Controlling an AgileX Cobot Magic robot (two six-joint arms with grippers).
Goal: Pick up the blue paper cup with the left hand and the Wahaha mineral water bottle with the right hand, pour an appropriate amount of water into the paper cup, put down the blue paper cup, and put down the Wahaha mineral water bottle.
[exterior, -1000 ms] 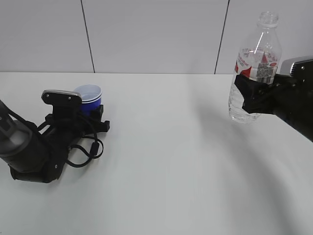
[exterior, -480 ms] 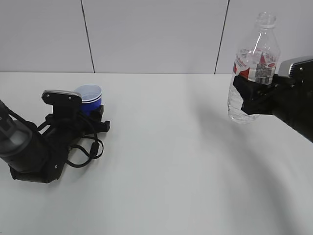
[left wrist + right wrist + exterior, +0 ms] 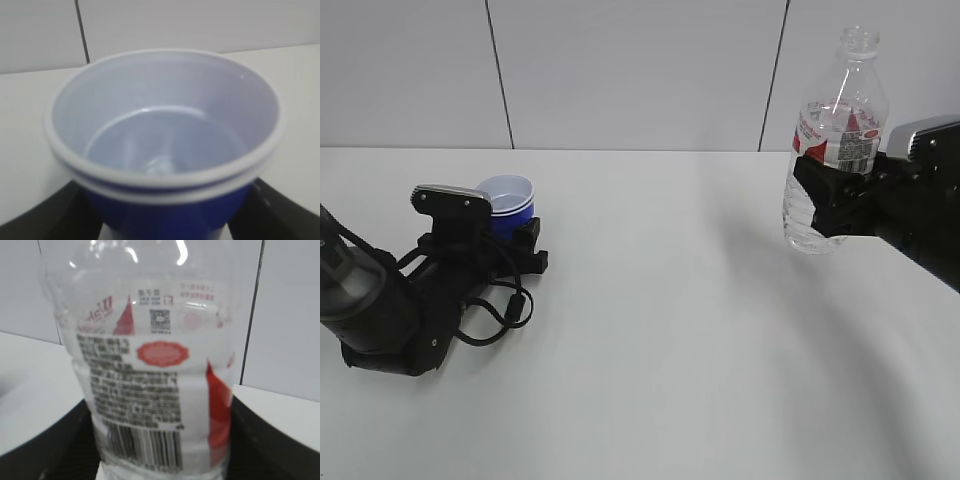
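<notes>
The blue paper cup (image 3: pixel 508 195) stands upright at the far left of the table, partly hidden behind my left hand. In the left wrist view the cup (image 3: pixel 165 210) fills the frame, with clear water (image 3: pixel 165 145) in its white inside. My left gripper (image 3: pixel 165 222) straddles it, one black finger (image 3: pixel 45 215) on each side close to the wall; whether they press it is unclear. The Wahaha mineral water bottle (image 3: pixel 835 150) hangs upright and uncapped above the right side, my right gripper (image 3: pixel 820 195) shut round its labelled middle (image 3: pixel 155 380). Water (image 3: pixel 810 225) sits in its lower part.
The white table (image 3: pixel 660 330) stretches between the two arms, with a panelled white wall behind. My left arm's body and looping cable (image 3: pixel 505 310) lie low on the table in front of the cup.
The left gripper and the cup have shifted slightly right. The bottle in the right gripper has drifted a little left.
</notes>
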